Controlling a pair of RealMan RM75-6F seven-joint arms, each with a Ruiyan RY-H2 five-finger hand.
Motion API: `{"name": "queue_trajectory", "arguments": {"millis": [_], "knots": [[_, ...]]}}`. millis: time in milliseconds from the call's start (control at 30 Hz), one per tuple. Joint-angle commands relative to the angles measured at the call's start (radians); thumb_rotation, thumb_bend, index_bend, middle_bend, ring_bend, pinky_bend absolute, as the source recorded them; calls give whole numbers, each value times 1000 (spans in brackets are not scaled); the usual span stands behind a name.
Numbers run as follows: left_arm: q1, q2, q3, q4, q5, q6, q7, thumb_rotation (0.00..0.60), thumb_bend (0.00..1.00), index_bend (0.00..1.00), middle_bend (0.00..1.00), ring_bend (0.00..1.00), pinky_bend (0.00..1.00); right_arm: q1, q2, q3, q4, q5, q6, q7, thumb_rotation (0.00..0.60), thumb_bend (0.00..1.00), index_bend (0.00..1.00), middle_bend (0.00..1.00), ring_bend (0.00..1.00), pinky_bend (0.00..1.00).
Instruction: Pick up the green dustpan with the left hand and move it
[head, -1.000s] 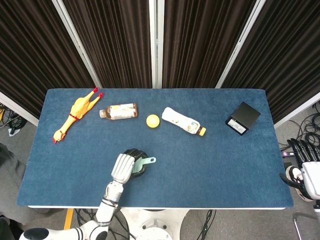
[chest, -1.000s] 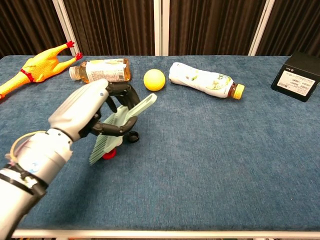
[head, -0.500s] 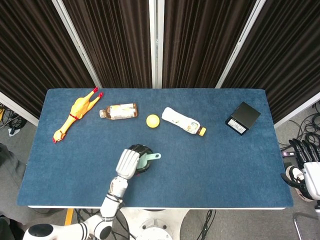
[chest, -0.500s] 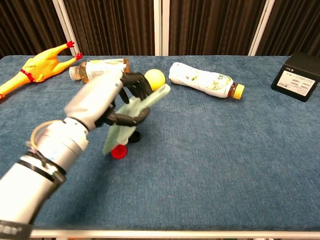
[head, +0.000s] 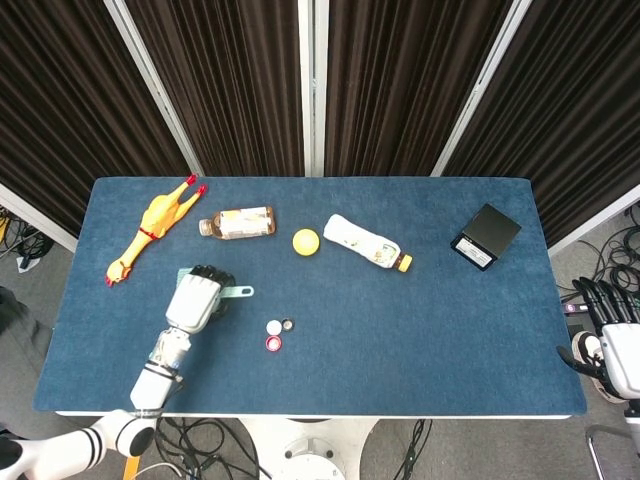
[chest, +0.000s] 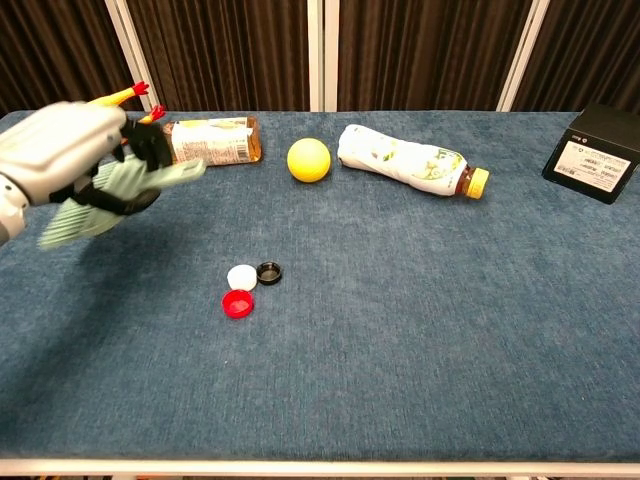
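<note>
**Dustpan aloft, bottle close by**

You risked clipping the amber plastic tea bottle (chest: 212, 141) at one o'clock, or losing the pale green plastic dustpan (chest: 110, 195) from a shallow grip. Your left hand (chest: 62, 152) was closed around it above the blue counter (chest: 420, 330). Your right hand (head: 612, 335) hung off the counter, holding nothing, fingers somewhat curled.

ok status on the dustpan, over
Left hand holds the green dustpan above the table. Right hand off to the side. Bottle caps lie beside its path.

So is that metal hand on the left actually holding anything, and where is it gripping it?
Yes. The left hand holds the green dustpan off the table, fingers wrapped around its body where the handle begins; the handle sticks out free.
</note>
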Motion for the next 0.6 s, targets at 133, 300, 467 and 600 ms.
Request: {"name": "queue_trajectory", "arguments": {"millis": [133,300,467,600], "knots": [[-24,30,15,-32,-136,-153,102,600,409,423,450,337,346,-5,1,-3,-4,1,5,-4,600,102,0,73,0,0],[-33,35,3,-58,-187,-178,111,600,185,223,287,235,320,-9,2,-3,-8,6,5,-7,600,101,0,73,0,0],[0,71,-13,-121,-171,-110,1,600,92,178,252,229,305,-5,1,-5,-5,14,-14,0,600,102,0,73,0,0],[68,144,-28,-159,-149,9,-105,600,90,178,252,229,303,2,4,-4,5,22,-33,30,600,102,0,62,0,0]]}}
